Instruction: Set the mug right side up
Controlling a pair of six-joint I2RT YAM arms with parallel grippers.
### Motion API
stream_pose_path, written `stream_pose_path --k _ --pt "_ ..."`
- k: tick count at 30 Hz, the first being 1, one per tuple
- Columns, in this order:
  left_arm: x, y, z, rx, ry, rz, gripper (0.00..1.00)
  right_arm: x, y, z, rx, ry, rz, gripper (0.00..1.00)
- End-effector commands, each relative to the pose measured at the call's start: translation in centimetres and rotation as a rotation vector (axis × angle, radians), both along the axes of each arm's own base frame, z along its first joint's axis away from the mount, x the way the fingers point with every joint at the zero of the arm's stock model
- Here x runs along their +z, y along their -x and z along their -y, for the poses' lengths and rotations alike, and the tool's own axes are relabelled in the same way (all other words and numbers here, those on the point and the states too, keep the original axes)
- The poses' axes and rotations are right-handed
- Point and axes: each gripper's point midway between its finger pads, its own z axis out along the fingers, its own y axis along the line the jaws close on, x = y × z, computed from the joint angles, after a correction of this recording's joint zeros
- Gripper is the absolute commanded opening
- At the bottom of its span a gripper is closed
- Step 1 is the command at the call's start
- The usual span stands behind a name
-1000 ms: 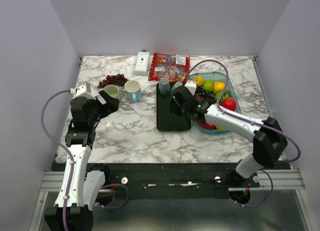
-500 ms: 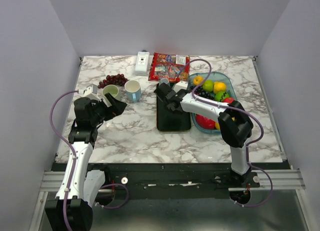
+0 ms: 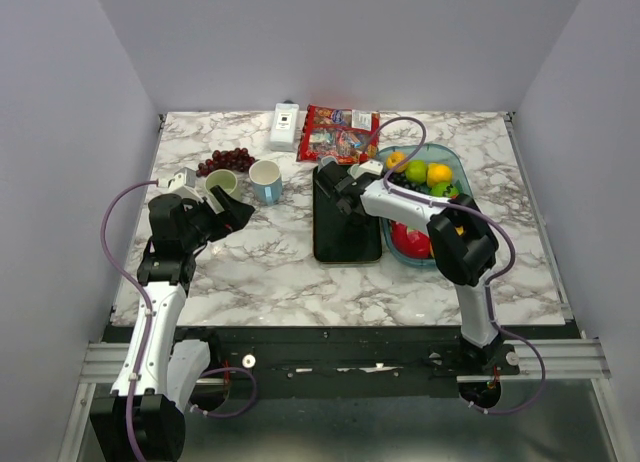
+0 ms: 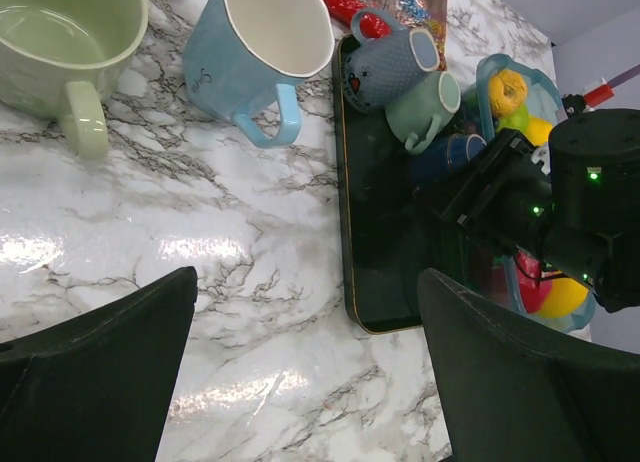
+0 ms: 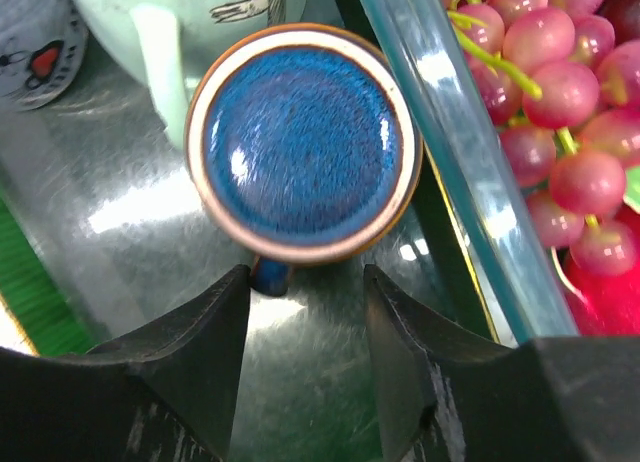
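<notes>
1 blue mug (image 5: 297, 142) on black tray (image 3: 345, 237), touching mint mug (image 5: 180, 12). Right pincer (image 5: 305, 287) closing, jaws apart just short of the mug, its handle between the fingertips. Left pincer (image 4: 305, 282) released, well apart.

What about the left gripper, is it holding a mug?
No, the left gripper stands wide open over the bare marble table, with the green mug and light blue mug beyond its fingers.

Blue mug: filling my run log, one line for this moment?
blue mug: base up on black tray | right pincer: closing, straddling handle | left pincer: open, empty
</notes>
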Motion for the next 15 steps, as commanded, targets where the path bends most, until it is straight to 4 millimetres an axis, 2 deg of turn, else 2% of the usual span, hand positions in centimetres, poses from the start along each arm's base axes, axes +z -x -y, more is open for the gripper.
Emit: stream_pose_path --k 1,9,10,12,13,15 --pt "0.13 -0.02 0.28 -0.016 0.009 0.002 0.99 -0.39 -1.37 0.72 -0.019 0.043 0.026 0.55" --pt "-0.08 -0.21 0.13 -0.009 0.006 -0.01 0.99 -0.22 -1.79 0.64 -0.01 0.052 0.034 0.37" --pt "-0.09 -0.23 0.17 -0.011 0.006 -0.01 0.99 -0.33 -1.76 0.48 -0.003 0.046 0.031 0.28" --pt "-0.16 -0.22 0.17 -0.011 0.006 -0.012 0.99 -0.39 -1.62 0.46 0.004 0.043 0.026 0.16" --pt "-0.14 -0.26 0.15 -0.01 0.006 -0.012 0.99 -0.45 -1.43 0.44 0.008 0.039 0.019 0.01" --pt "-0.15 -0.18 0.17 -0.011 0.006 -0.012 0.99 -0.33 -1.2 0.49 0.011 0.03 0.017 0.01"
